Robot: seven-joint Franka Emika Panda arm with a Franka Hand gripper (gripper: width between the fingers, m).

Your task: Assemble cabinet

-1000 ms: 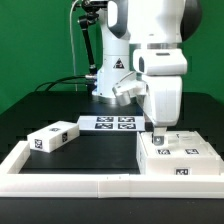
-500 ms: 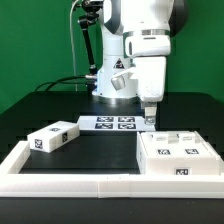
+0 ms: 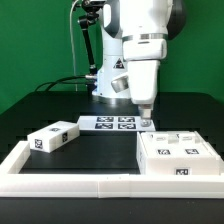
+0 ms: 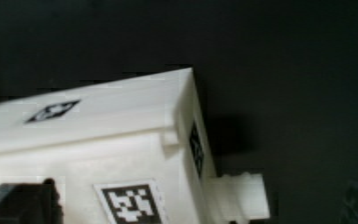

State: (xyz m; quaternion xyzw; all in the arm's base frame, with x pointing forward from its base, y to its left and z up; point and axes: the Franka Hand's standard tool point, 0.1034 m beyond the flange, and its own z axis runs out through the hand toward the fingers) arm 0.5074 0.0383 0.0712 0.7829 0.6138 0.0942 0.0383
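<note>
The white cabinet body (image 3: 176, 152) lies at the exterior view's right, tags facing up, just behind the front frame. A smaller white tagged block (image 3: 52, 137) lies at the exterior view's left. My gripper (image 3: 145, 119) hangs just above the table by the body's far-left corner, between it and the marker board (image 3: 110, 124). Its jaws stand apart and hold nothing. In the wrist view the cabinet body (image 4: 105, 130) fills the lower left with a tag on its side. One dark finger (image 4: 19, 200) shows at the edge; the other is hidden against the dark table.
A long low white border frame (image 3: 70, 180) runs along the front and up the exterior view's left. The arm's base (image 3: 110, 85) and cables stand behind the marker board. The table top is black.
The gripper has lifted off the cabinet body's top and moved toward the exterior view's left, off its corner. The body and the small block have not moved.
</note>
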